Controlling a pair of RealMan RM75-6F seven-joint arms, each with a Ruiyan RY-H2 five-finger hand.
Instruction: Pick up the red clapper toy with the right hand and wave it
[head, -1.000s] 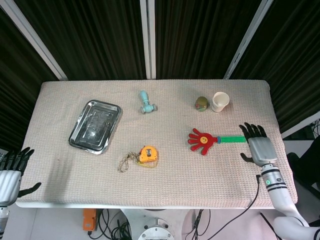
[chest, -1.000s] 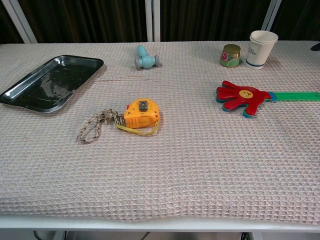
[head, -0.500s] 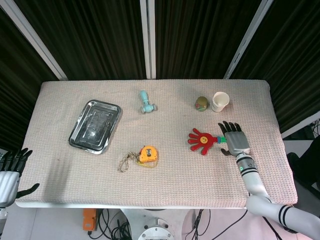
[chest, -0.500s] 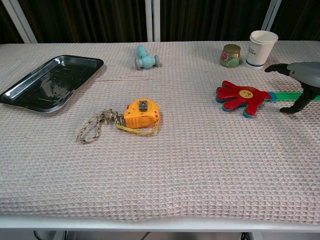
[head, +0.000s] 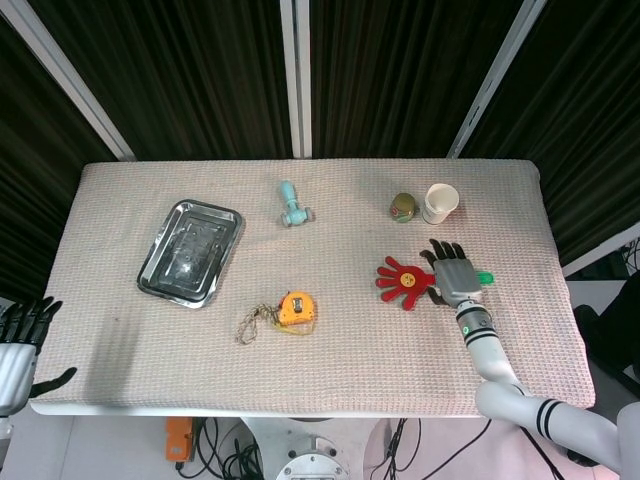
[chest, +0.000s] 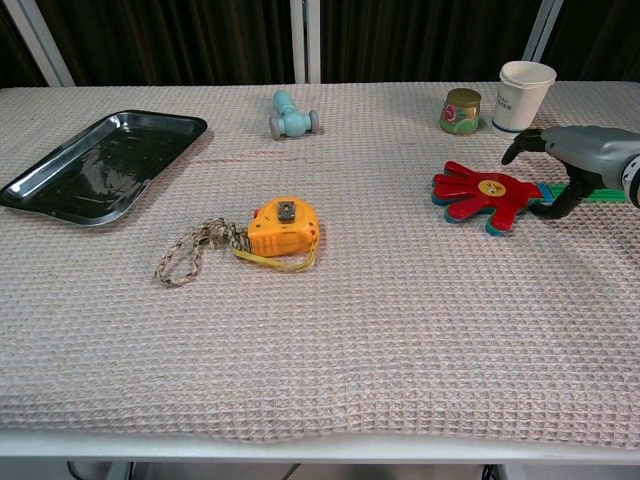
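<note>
Fingers of my right hand (head: 455, 272) are spread and hold nothing; half a second ago this hand was a little further out along the green stem, a second ago out near the table's right edge. Now it hovers over the green plastic handle of the red hand-shaped plastic clapper toy (head: 405, 281), just behind its flat red palm. In the chest view the thumb hangs down on the near side of the handle, the other fingers arch over it; whether any of them touches it I cannot tell. I judge the reach as nearly done, with closing and lifting next.

The clapper lies flat on the table (head: 330, 370), which wears a beige waffle-weave cloth, soft and grippy. Its handle is thin and low, so I expect it to need a pinch rather than a wrap.

Just beyond my hand stand a white paper cup (head: 439, 203) and a small round greenish tin (head: 402, 207). Far to my left lie an orange tape measure (head: 297, 308) with a braided cord, a pale blue plastic roller (head: 292, 204) and a shiny steel tray (head: 190, 253). My left hand (head: 18, 345) rests open off the table's corner.
</note>
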